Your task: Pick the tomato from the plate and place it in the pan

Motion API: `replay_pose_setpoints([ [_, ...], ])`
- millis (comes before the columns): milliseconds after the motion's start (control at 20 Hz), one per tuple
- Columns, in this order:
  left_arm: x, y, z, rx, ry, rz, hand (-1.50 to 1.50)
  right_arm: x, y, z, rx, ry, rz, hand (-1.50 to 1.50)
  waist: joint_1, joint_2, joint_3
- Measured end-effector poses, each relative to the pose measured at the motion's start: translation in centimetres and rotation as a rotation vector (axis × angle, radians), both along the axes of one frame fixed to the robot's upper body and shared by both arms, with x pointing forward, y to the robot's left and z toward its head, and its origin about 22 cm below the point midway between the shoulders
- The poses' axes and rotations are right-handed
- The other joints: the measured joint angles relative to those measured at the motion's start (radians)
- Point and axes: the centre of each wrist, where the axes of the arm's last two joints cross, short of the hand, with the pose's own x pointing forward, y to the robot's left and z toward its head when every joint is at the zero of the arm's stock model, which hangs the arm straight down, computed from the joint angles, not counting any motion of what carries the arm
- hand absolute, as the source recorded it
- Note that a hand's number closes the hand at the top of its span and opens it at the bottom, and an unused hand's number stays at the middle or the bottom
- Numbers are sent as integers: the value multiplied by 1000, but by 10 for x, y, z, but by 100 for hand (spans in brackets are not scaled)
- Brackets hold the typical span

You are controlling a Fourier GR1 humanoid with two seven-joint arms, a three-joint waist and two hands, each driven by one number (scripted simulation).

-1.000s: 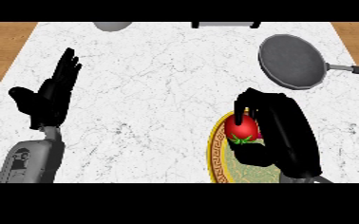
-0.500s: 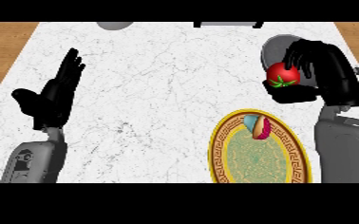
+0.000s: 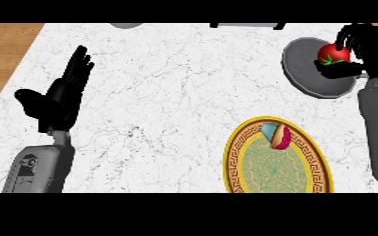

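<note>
Gripping the tomato, the right hand seemingly hovers over the pan.

Single head view, looking steeply down at the counter, forearms entering from lower left and from right edge

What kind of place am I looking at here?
Most likely a kitchen counter: a white marble-patterned countertop carries a grey pan and a gold-rimmed plate, and the right hand holds a tomato over the pan.
</note>
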Motion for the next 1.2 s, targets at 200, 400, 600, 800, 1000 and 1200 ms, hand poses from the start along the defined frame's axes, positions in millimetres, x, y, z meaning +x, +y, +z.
replay_pose_setpoints([
  [200,5,-8,1,-2,-6,-13,0,14,-22,-14,-20,-6,-41,150,14,8,1],
  [400,8,-11,5,-4,-10,-26,0,19,-36,-30,-18,-4,-67,150,28,14,2],
  [600,8,-17,6,-4,-13,-37,0,20,-44,-43,64,46,-68,-150,39,18,4],
  [800,9,-17,8,-4,-22,-44,0,17,-47,-61,190,201,-14,-150,48,23,4],
  [1000,8,-15,7,-1,-25,-47,0,13,-53,-69,266,263,45,-150,50,24,5],
  [1200,7,-14,3,-2,-15,-40,0,12,-55,-71,323,206,82,-150,43,22,5],
])
